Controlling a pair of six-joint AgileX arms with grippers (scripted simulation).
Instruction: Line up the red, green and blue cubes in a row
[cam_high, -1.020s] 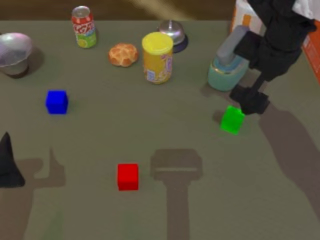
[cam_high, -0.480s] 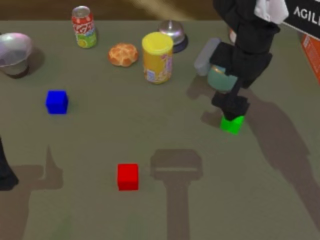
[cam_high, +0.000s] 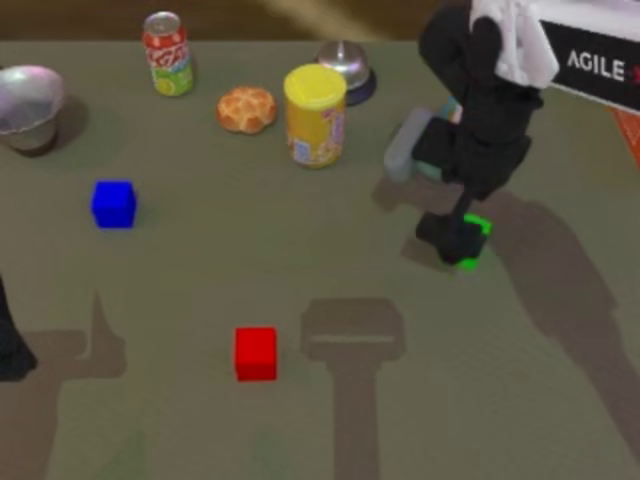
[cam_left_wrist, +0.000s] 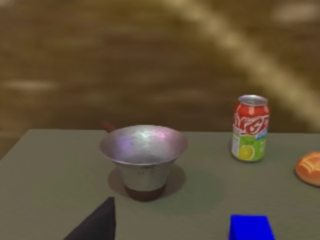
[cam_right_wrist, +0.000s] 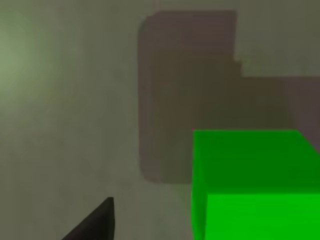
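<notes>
Table surface (cam_high: 300, 270), grey-green, carries everything. Right gripper (cam_high: 455, 238) sits directly above the small matte green cube (cam_high: 477, 228) at right; whether its fingers grip I cannot tell. Red cube (cam_high: 256, 353) and blue cube (cam_high: 113, 203) lie well apart leftward; left gripper (cam_high: 12, 345) is parked.

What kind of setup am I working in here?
Likely a simulated tabletop test bench: a flat olive-grey table with scattered props, like a red-and-green soda can and a yellow cylindrical canister, plus plain matte red, blue and green cubes.
</notes>
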